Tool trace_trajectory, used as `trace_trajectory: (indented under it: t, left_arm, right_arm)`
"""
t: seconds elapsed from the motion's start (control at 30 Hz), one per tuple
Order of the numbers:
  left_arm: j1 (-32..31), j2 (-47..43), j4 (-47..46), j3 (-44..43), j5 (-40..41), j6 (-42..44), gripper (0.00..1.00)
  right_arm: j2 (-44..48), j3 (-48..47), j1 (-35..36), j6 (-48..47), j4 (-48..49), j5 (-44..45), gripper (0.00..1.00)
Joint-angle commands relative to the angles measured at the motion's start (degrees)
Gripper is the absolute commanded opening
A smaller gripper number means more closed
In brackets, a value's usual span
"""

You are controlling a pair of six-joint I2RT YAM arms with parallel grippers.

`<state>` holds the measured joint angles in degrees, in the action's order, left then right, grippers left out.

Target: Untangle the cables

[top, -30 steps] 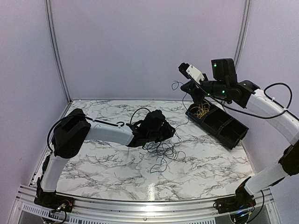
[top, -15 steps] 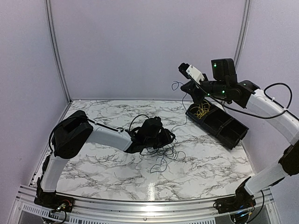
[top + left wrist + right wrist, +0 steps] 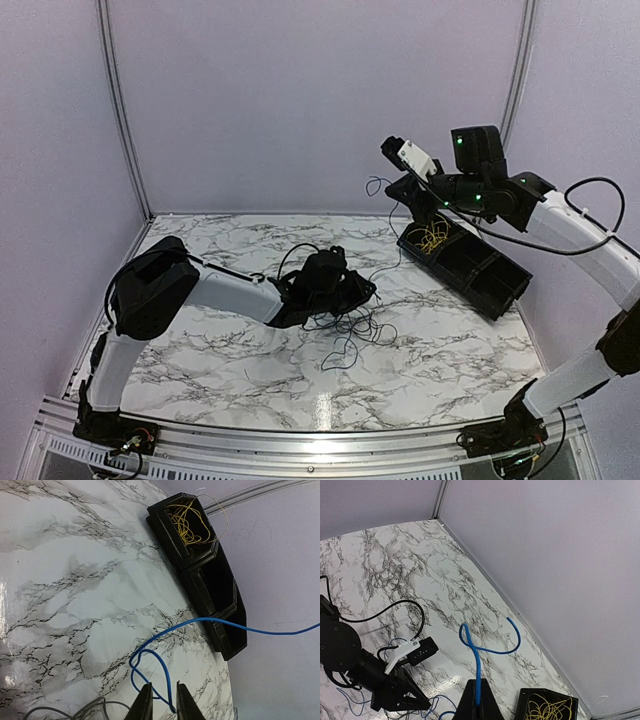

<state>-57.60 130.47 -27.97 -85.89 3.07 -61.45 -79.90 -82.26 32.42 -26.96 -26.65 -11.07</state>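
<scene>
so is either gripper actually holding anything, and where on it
The right gripper pinches the blue cable near its end, a curled tail poking past the tips. The left gripper straddles a blue loop; grip unclear.

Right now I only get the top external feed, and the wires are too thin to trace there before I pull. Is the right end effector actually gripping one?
Observer: Yes. The right wrist view shows the right end effector shut on the blue cable, which loops beyond its fingertips.
Operator: And the left one?
Observer: In the left wrist view, the left end effector has its fingers slightly apart. A blue wire passes between them and loops just beyond.
</scene>
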Motion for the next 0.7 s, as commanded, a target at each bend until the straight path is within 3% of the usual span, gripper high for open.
trace_trajectory:
  t: [0.0, 0.17, 0.5, 0.67]
  left_arm:
    - [0.64, 2.11, -2.12, -1.78, 0.71, -0.83, 0.15]
    - [1.08, 3.30, -2.10, -2.35, 1.11, -0.78, 0.09]
    - [1.52, 4.15, -2.17, -0.50, 3.42, -1.65, 0.07]
    - [2.31, 4.97, -2.11, -1.31, 3.65, -1.69, 0.08]
  right_arm:
    - [0.56, -2.75, 0.62, 1.42, -0.78, -1.76, 0.00]
    - [0.88, -4.13, 0.60, 2.47, -1.74, -4.13, 0.00]
    - [2.02, -6.55, 0.62, 4.32, -2.84, -7.41, 0.00]
    - [2.36, -8.00, 0.62, 6.61, -4.93, -17.49, 0.00]
